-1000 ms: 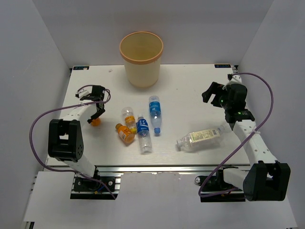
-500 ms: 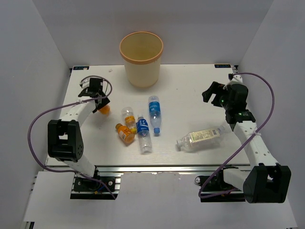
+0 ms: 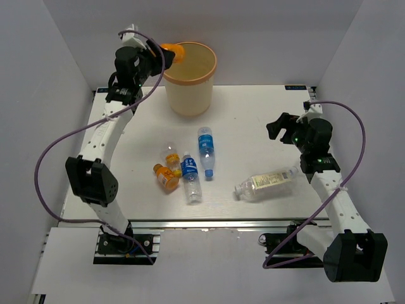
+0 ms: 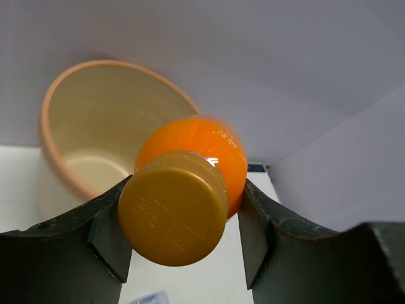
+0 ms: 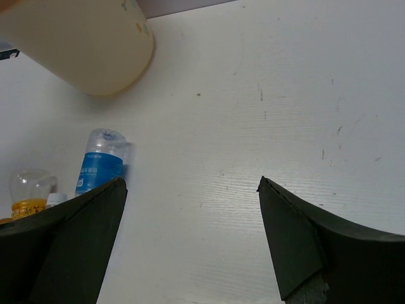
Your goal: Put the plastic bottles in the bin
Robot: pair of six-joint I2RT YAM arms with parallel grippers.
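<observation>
five bottles (image 3: pixel 205 151) are lying on the table (image 3: pixel 253 120); left gripper (image 4: pixel 183 225) is clamping an orange bottle (image 4: pixel 202 152) at the rim of the bin (image 3: pixel 188 95); right gripper (image 5: pixel 191 185) is gaping wide, holding nothing.

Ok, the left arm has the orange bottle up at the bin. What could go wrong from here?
The orange bottle in the left gripper hangs over the left rim of the bin, not its middle. Released here, it may clip the rim and bounce out onto the table. Later on, the bottles bunched mid-table lie so close together that grabbing one could set its neighbours rolling.
</observation>
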